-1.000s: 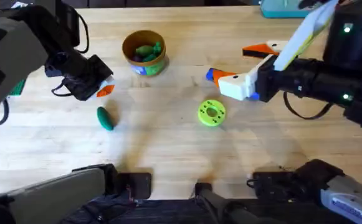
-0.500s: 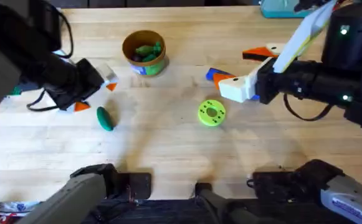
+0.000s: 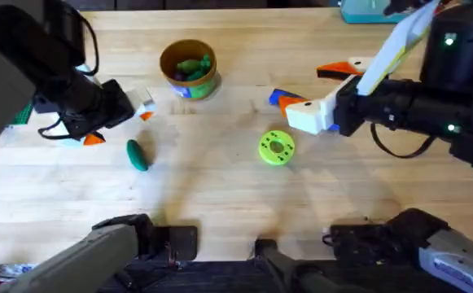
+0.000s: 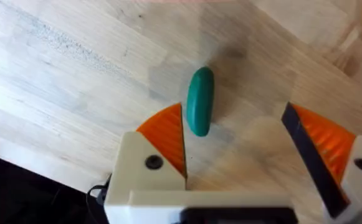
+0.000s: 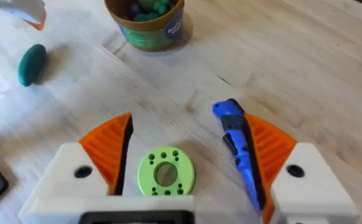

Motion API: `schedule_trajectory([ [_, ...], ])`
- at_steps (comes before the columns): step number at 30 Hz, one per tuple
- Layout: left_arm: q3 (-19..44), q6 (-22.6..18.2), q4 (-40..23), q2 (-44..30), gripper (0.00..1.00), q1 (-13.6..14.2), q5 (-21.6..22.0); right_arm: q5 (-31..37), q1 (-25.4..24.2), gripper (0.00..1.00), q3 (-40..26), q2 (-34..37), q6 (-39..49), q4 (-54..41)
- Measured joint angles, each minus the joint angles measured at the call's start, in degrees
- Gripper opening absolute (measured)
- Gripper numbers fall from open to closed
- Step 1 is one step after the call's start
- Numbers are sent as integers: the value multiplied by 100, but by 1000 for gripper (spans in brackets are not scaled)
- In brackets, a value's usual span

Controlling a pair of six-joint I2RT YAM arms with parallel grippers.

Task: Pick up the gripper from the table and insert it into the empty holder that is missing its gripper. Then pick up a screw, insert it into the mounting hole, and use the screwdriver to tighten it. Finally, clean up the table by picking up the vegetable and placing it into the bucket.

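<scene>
The dark green vegetable [image 3: 137, 155] lies on the table [image 3: 220, 195] just in front of my left gripper [image 3: 120, 126], which hangs open above the wood. In the left wrist view the vegetable [image 4: 200, 109] sits by one orange pad [image 4: 165, 134] of the left gripper [image 4: 233, 115]. My right gripper [image 3: 297, 112] is open; the blue screwdriver [image 5: 240, 146] rests against one of its pads [image 5: 271, 146], and the lime disc [image 5: 166, 174] lies below the right gripper [image 5: 187, 124]. The bucket [image 3: 189, 68] holds green toys. An orange-and-white finger of my right gripper [image 3: 342, 67] shows at the back right. No screw or holder can be made out.
The lime disc [image 3: 276, 148] lies mid-table. A white and yellow bar [image 3: 395, 45] slants over the right arm. A teal object [image 3: 370, 10] sits at the far edge. Dark arm bases line the near edge.
My left gripper has spread its fingers and shifted left and nearer, towards the vegetable. The right arm, screwdriver and disc have not moved.
</scene>
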State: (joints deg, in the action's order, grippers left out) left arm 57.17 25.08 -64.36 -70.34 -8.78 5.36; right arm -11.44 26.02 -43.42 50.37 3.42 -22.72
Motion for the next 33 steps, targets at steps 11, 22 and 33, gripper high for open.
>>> schedule_trajectory([
  [11,-16,-77,143,-1037,933,0,-340,0,0,973,0,0,0,0],
  [22,-825,336,653,-1247,933,0,-157,0,0,973,0,0,0,2],
  [33,-929,403,913,-1241,32,0,-87,0,0,973,0,0,0,0],
])
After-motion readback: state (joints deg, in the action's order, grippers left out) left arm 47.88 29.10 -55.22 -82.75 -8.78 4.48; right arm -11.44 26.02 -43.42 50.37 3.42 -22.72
